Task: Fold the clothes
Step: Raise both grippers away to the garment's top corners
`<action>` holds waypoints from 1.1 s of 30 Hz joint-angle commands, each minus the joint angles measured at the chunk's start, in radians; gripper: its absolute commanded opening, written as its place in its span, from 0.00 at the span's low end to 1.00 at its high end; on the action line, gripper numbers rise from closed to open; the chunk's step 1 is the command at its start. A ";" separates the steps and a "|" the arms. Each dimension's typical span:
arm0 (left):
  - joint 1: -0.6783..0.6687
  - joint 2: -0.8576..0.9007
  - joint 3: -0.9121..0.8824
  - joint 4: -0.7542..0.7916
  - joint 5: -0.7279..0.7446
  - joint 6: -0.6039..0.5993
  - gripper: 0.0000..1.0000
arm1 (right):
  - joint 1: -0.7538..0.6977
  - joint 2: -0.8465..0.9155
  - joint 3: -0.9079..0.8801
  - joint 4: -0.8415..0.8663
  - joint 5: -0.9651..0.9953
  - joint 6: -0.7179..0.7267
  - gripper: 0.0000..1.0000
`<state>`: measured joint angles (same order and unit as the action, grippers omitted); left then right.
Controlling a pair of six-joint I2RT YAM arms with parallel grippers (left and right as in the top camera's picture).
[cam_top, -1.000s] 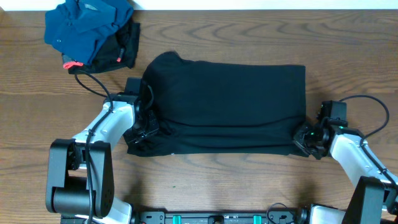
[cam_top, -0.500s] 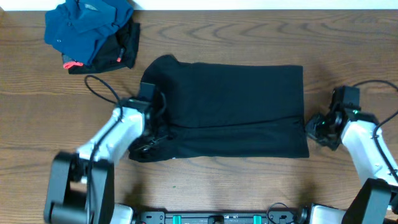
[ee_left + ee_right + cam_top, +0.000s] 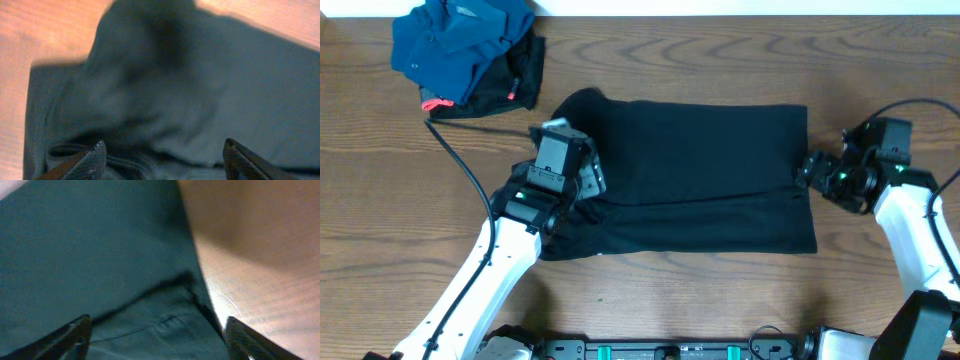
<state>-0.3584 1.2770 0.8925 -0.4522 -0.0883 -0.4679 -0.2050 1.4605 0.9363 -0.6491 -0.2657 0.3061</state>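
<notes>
At tabletop centre: the clothes (image 3: 700,160), one black garment, lying flat as a wide folded rectangle with its long sides parallel to the near and far edges.
Clothes, layers: the upper layer sits back from the near side, so a lower layer shows as a strip along it. A rounded hump rises at the garment's far-left corner.
Tabletop (image 3: 720,60): brown wood-grain, matte finish.
Left gripper (image 3: 585,182): above the garment's left end. In the left wrist view its fingers stand wide apart with nothing between them, and wrinkled cloth and a seam lie below.
Right gripper (image 3: 807,168): at the garment's right edge. In the right wrist view its fingers are spread wide and empty, over a hem and the wood beside it.
Far-left corner: dark blue garment (image 3: 460,45), crumpled, partly on top of a small black piece (image 3: 520,85) with red-pink tags (image 3: 437,103).
Cable (image 3: 455,155): black, looping above the table from the left arm back to its own gripper.
Near edge: black rig base (image 3: 670,350) with teal marks.
Room: only a pale strip (image 3: 720,7) shows beyond the far edge.
</notes>
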 commanded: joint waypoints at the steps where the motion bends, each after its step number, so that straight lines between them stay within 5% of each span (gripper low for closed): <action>1: 0.015 -0.002 0.035 0.053 -0.038 0.166 0.76 | 0.016 -0.002 0.101 0.010 -0.064 -0.063 0.92; 12: 0.154 0.246 0.331 0.072 0.059 0.380 0.89 | 0.015 0.072 0.337 0.009 0.010 -0.164 0.97; 28: 0.270 0.714 0.717 0.044 0.243 0.503 0.93 | 0.029 0.643 0.887 -0.185 -0.021 -0.328 0.97; 33: 0.274 0.836 0.740 0.071 0.243 0.521 0.93 | 0.042 0.733 0.914 -0.201 -0.003 -0.385 0.98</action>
<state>-0.0887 2.0491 1.6131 -0.3920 0.1368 0.0158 -0.1810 2.1468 1.8275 -0.8406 -0.2821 -0.0109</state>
